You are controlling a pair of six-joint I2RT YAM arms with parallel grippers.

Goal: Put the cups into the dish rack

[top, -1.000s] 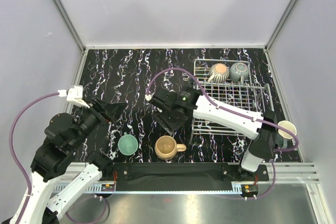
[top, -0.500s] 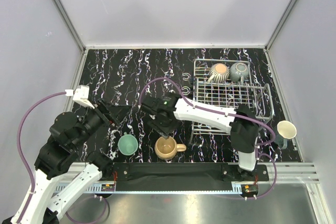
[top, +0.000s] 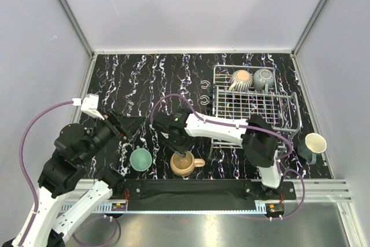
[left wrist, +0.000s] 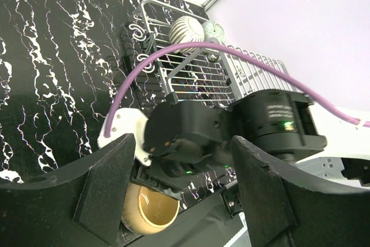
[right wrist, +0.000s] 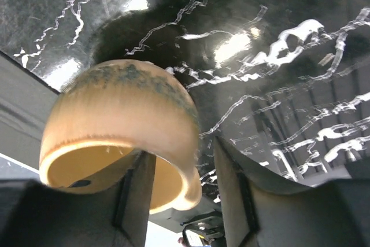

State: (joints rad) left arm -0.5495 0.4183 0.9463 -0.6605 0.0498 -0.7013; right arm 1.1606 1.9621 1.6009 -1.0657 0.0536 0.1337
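Note:
A tan cup [top: 184, 163] stands upright near the table's front edge. My right gripper [top: 182, 153] reaches down onto it. In the right wrist view the tan cup [right wrist: 121, 114] has one finger inside its rim and the other outside, and my right gripper [right wrist: 182, 154] is open with a gap left at the outer finger. My left gripper [top: 132, 121] hovers open and empty at the left. A teal-green cup [top: 140, 159] stands left of the tan one, a dark teal cup [top: 312, 144] at the far right. In the dish rack [top: 289, 121] lie a striped cup [top: 240, 79] and a grey-green cup [top: 264, 77].
In the left wrist view my left gripper [left wrist: 182, 140] faces the right arm's black wrist, with the tan cup [left wrist: 147, 215] below and the dish rack [left wrist: 231, 79] beyond. Grey walls close the table on three sides. A purple cable arcs over the right arm.
The right arm came almost straight down over the tan cup with its jaws narrowing. The left arm shifted only slightly.

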